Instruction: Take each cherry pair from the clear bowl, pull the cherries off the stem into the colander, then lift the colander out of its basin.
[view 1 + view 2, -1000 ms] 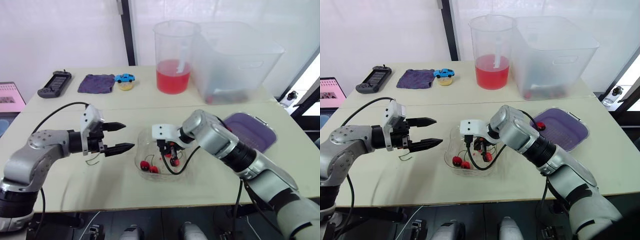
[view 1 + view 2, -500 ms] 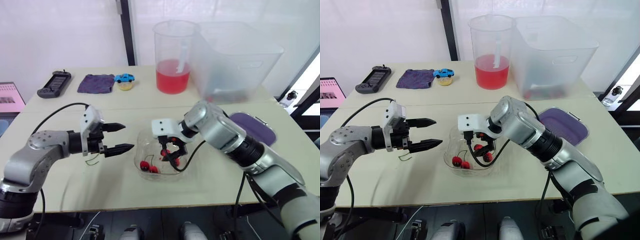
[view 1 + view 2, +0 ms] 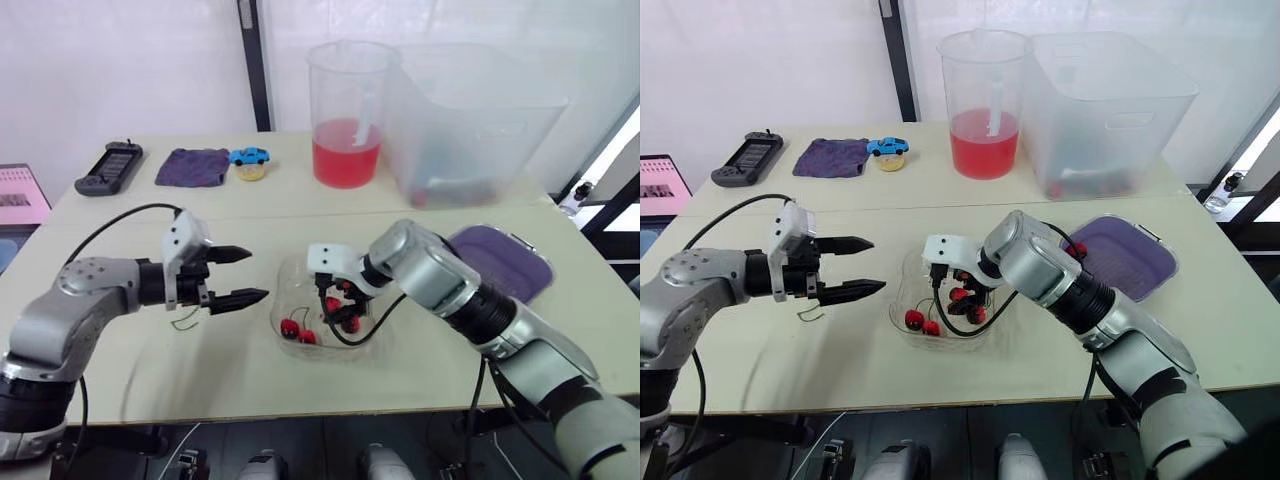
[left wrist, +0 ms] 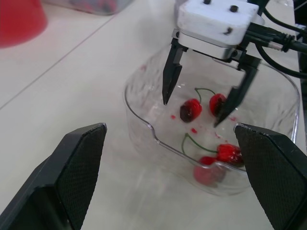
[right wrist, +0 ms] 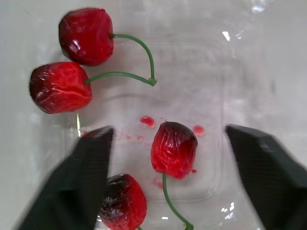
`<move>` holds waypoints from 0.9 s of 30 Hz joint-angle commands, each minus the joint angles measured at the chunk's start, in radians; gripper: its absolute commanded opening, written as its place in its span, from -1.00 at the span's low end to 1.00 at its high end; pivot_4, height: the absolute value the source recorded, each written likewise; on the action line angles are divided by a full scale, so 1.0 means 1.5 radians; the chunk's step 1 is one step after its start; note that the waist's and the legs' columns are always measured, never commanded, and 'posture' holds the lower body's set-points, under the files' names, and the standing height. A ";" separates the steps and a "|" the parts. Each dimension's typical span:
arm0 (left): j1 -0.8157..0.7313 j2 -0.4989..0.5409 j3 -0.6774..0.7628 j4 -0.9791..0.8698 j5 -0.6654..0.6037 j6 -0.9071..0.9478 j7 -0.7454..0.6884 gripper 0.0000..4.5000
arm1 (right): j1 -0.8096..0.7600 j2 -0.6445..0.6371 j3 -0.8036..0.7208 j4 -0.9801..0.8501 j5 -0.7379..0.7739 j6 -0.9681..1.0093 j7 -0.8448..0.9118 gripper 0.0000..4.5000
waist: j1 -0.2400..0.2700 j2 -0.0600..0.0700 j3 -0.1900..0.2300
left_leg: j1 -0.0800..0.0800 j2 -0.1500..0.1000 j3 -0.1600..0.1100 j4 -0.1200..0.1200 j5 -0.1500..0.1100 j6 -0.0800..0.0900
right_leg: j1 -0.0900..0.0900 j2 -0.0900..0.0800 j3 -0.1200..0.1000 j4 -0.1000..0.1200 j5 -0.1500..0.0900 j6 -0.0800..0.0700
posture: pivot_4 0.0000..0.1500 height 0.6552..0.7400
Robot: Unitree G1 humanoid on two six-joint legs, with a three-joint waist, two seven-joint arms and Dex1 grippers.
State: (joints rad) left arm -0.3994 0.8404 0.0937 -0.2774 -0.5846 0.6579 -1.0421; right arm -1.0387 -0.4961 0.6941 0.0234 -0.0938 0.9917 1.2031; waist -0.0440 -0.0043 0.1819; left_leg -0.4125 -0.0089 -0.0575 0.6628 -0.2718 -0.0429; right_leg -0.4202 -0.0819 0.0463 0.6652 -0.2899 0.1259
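— Did anything change just then?
— Barely. The right gripper had shifted a touch sideways over the clear bowl from where it was half a second before. Its fingers were spread wide either side of a cherry pair and gripped nothing. The left gripper hadn't budged; it hung open and empty just beside the bowl.
— So no pick yet?
— I'd say it was lining up for one. The bowl sat midway along the front edge of the tabletop. The purple colander lay toward the right edge, with what looked like one cherry at its rim.
— What were the things like?
— The bowl was thin see-through plastic, a rounded square, dotted with red juice. The cherries looked glossy, a few wrinkled and dark, on thin curved green stems. Soft and slippery, I reckoned.
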 commanded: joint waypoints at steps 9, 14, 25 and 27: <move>-0.004 0.011 0.022 0.001 0.004 -0.020 0.003 1.00 | -0.029 0.009 0.028 0.005 -0.007 -0.093 0.010 -0.17 | 0.000 0.000 0.000 | 0.000 0.000 0.000 0.000 0.000 0.000 | 0.000 0.000 0.000 0.000 0.000 0.000 | 1.00 0.85; -0.002 0.013 0.023 0.002 0.004 -0.022 0.001 1.00 | -0.050 -0.016 0.063 -0.023 -0.037 -0.298 0.075 -0.17 | 0.000 0.000 0.000 | 0.000 0.000 0.000 0.000 0.000 0.000 | 0.000 0.000 0.000 0.000 0.000 0.000 | 1.00 0.85; 0.018 0.011 0.031 -0.019 0.000 -0.023 0.012 1.00 | -0.042 0.023 -0.008 -0.015 -0.006 -0.129 0.081 -0.17 | 0.000 0.000 0.000 | 0.000 0.000 0.000 0.000 0.000 0.000 | 0.000 0.000 0.000 0.000 0.000 0.000 | 1.00 0.85; 0.022 0.011 0.031 -0.021 -0.001 -0.022 0.014 1.00 | -0.039 0.029 -0.031 -0.035 0.003 -0.055 0.058 -0.17 | 0.001 0.000 0.000 | 0.000 0.000 0.000 0.000 0.000 0.000 | 0.000 0.000 0.000 0.000 0.000 0.000 | 1.00 0.85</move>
State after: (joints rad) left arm -0.3593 0.8448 0.1054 -0.2793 -0.5784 0.6411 -1.0229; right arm -1.0910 -0.4664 0.6920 0.0191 -0.1051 0.8430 1.3143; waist -0.0424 -0.0043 0.1820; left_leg -0.4125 -0.0088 -0.0580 0.6629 -0.2718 -0.0430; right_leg -0.4202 -0.0820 0.0461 0.6653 -0.2899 0.1259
